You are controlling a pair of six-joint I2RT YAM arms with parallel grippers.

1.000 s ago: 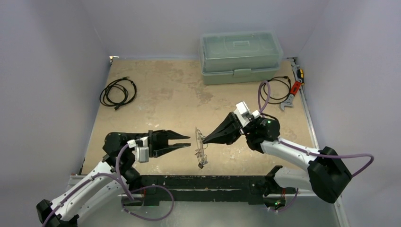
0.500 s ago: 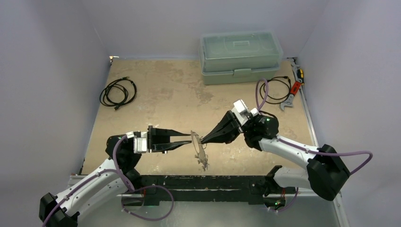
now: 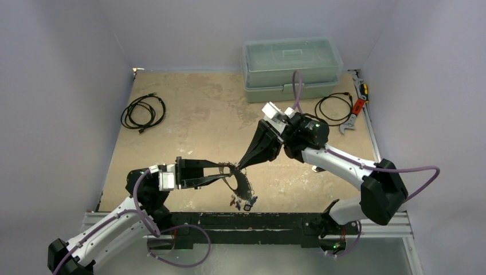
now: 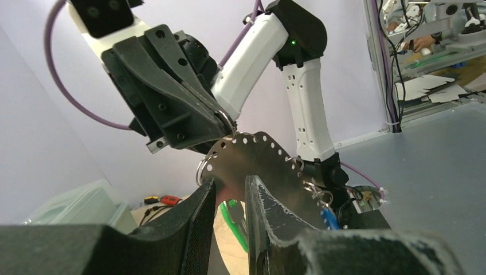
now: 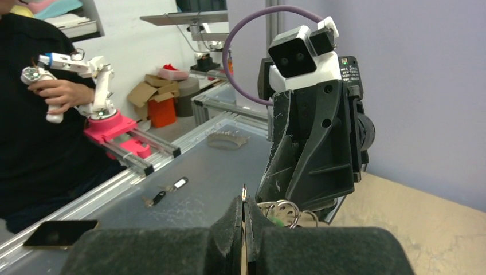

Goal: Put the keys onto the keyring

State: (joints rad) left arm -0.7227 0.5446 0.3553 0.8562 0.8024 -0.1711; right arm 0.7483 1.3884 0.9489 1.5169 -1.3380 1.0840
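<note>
Your left gripper (image 4: pixel 229 184) is part open at the keyring (image 4: pixel 252 157), a flat grey metal piece with holes along its rim. It stands on edge at the tips of the two parted fingers, its flat face toward them. Your right gripper (image 4: pixel 216 114) meets it from the opposite side, fingertips pinched tight on the keyring's upper rim, just beyond the left fingertips. The keys (image 3: pixel 243 201) dangle off the rim below the left fingertips, one of them blue-tagged (image 4: pixel 327 219).
</note>
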